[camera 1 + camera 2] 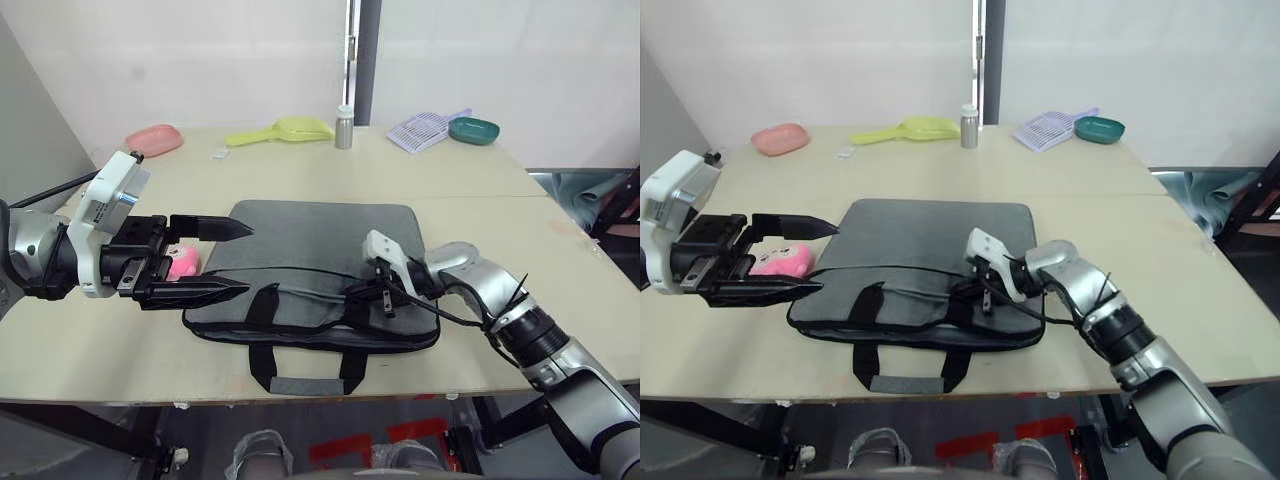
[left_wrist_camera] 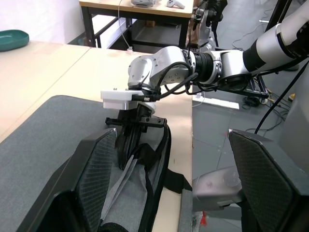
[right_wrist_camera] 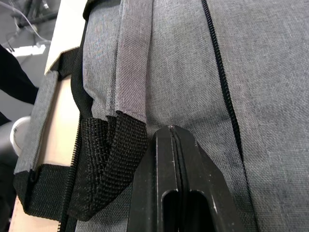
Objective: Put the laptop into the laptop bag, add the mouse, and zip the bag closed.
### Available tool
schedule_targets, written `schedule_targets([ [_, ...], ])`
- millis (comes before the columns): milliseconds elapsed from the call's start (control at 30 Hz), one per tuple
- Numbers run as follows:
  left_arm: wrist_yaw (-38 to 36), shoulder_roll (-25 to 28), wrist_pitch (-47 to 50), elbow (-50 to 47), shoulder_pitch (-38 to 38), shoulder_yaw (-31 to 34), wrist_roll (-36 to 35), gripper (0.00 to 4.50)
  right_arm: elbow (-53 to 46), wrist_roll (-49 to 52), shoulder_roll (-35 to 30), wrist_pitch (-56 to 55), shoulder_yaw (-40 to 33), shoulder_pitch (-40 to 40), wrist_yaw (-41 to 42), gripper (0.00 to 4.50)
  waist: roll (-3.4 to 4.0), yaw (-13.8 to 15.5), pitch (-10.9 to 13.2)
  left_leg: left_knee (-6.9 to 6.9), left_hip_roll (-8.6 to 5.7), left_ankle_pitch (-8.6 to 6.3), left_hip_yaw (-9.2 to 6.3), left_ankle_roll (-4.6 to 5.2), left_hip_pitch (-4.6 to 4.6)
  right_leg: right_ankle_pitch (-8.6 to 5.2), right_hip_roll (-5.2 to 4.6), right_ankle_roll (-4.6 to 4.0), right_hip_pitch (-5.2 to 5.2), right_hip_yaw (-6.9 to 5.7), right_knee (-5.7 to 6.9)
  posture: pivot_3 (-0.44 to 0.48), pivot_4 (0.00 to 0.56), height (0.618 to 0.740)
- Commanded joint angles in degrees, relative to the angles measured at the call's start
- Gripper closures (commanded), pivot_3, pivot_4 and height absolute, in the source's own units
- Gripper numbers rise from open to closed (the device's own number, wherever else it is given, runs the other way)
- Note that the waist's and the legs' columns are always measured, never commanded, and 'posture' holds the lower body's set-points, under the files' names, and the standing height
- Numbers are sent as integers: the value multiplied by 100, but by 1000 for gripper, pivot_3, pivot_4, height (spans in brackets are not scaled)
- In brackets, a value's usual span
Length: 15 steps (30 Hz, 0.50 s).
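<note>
From the head camera, the laptop bag [image 1: 315,270] lies flat near the front edge of the table [image 1: 520,215], one of its strap handles hanging toward that edge, reaching just up to it. The right gripper [image 1: 378,295] is pressed down on the bag's front half beside the handles, probably working at the zip line, though whether it pinches a zip pull cannot be told. The left gripper [image 1: 232,259] hangs level at the bag's left end with its two fingers spread wide and nothing between them, seemingly placed to steady or hold that end; a pink plush toy [image 1: 183,262] sits just behind it on the table. Neither laptop nor mouse can be made out, so they are likely inside the bag already. Farther back and well apart stand a pink dish [image 1: 153,139], a yellow scoop [image 1: 282,130], a small bottle [image 1: 344,127] and a green bowl [image 1: 473,129], leaving open tabletop to the right of the bag. In the left wrist view, the spread fingers frame the bag's end, with the right gripper beyond touching the fabric near the table's front edge. In the right wrist view, the right gripper's fingers are pressed together against grey fabric, between a black handle strap and the zip.
</note>
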Motion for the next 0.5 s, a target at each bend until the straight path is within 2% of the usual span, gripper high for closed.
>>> schedule_targets([
  [33,-4,57,-50,-10,51,266,-51,605,478,-275,-34,153,379,378,186,4466,-6,2,-17,0,0,-1,1,-1,22,-1,0,1,16,1,1,0,150,740],
  [100,19,45,-51,-21,85,304,-68,605,493,-107,3,143,277,480,353,4466,-10,5,-29,-3,0,-2,1,-3,55,-3,0,4,44,3,1,0,150,740],
  [300,103,-8,-14,8,234,456,-119,605,746,93,179,100,-27,745,587,4466,-9,-12,-52,-11,0,-3,1,-4,54,-7,1,0,46,0,-10,0,150,740],
  [500,58,-38,-120,322,377,388,114,605,1710,-330,419,-443,-68,709,342,4466,-25,-81,-104,-37,3,-6,1,-8,56,-17,4,-10,47,-7,-21,0,150,740],
])
